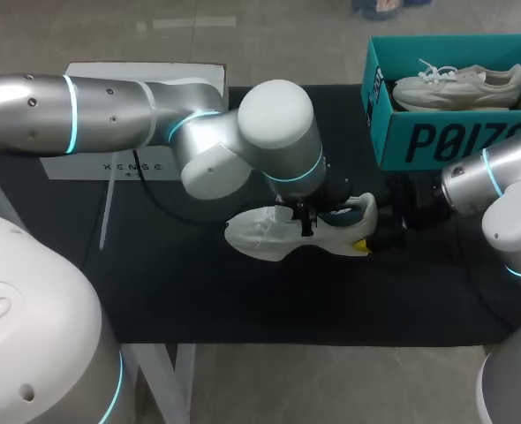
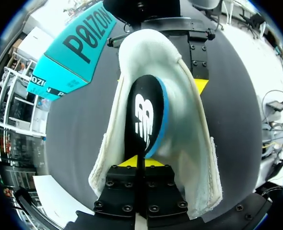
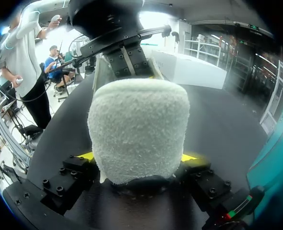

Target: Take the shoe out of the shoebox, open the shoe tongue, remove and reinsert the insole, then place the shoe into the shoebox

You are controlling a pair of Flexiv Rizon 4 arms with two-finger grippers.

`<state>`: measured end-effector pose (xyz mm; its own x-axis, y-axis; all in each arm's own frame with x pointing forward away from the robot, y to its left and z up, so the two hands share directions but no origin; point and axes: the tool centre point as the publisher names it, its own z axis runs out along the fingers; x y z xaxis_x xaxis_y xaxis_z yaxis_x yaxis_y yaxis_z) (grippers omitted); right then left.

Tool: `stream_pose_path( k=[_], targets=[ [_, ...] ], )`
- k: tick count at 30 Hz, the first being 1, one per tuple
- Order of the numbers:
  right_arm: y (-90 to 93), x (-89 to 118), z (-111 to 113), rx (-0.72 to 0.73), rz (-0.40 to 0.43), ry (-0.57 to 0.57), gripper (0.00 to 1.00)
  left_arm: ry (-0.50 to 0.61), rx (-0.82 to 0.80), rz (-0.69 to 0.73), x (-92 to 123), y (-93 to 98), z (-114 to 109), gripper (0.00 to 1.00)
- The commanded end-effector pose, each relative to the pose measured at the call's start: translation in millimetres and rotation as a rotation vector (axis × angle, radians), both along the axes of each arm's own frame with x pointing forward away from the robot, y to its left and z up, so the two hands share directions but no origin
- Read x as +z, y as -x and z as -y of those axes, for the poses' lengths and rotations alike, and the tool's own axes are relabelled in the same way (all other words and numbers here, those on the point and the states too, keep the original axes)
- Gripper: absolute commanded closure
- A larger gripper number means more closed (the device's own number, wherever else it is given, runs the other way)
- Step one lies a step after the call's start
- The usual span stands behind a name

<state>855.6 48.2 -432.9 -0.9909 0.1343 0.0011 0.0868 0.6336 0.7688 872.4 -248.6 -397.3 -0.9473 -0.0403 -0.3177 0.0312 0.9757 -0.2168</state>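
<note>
Left wrist view: the left gripper (image 2: 136,162) is closed narrowly on the middle of the black insole (image 2: 144,115), which stands partly inside the white shoe (image 2: 194,143). The shoe lies right of the table's (image 1: 199,291) middle, and the right gripper (image 3: 137,158) is clamped wide across its heel. Recommended: the heel is held firm, and the insole is lifted and drawn out through the shoe's opening.

Our work table (image 1: 199,291), dressed in a black mat (image 1: 269,309), carries a teal shoebox (image 1: 437,141) standing open at its far right corner and a white box (image 1: 93,166) at the far left, the two well apart.
</note>
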Motion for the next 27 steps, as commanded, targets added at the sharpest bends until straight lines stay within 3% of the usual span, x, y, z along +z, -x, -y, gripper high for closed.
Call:
stream_pose_path(
  k=[1, 17, 27],
  targets=[
    [3.0, -4.5, -1.2, 0.001, 0.0, 0.004, 1.0, 0.025, -0.01, -0.01, 11.5, -1.7, -8.0, 1.0],
    [3.0, -4.5, -1.2, 0.001, 0.0, 0.004, 1.0, 0.175, -0.004, -0.031, 47.4, 6.2, -27.0, 1.0],
    [3.0, -4.5, -1.2, 0.001, 0.0, 0.004, 1.0, 0.405, -0.092, -0.062, 86.5, 8.2, -19.1, 1.0]
  ],
)
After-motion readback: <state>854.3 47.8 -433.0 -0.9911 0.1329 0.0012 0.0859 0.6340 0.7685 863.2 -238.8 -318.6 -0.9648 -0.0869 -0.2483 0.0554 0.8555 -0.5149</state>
